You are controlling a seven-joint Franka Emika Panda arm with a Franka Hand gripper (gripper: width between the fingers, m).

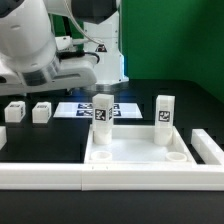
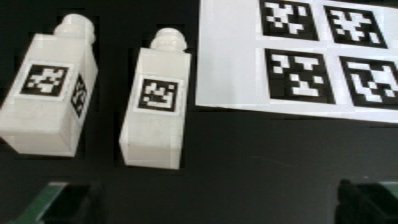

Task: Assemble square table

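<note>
The square table's white top slab (image 1: 138,152) lies at the front, rim up. Two white legs stand upright in its far corners, one (image 1: 101,114) at the exterior view's left, the other (image 1: 164,112) at its right. Two more tagged legs (image 1: 15,111) (image 1: 41,112) rest loose on the black table at the left. The wrist view shows these two legs (image 2: 50,95) (image 2: 155,98) lying side by side. My gripper (image 2: 210,205) hovers above them, open, with dark fingertips (image 2: 54,205) far apart and nothing between them. The arm (image 1: 60,65) hangs over that area.
The marker board (image 1: 80,108) (image 2: 306,55) lies flat just beside the loose legs. A long white L-shaped rail (image 1: 40,176) runs along the front edge and up the exterior view's right side (image 1: 210,148), enclosing the slab.
</note>
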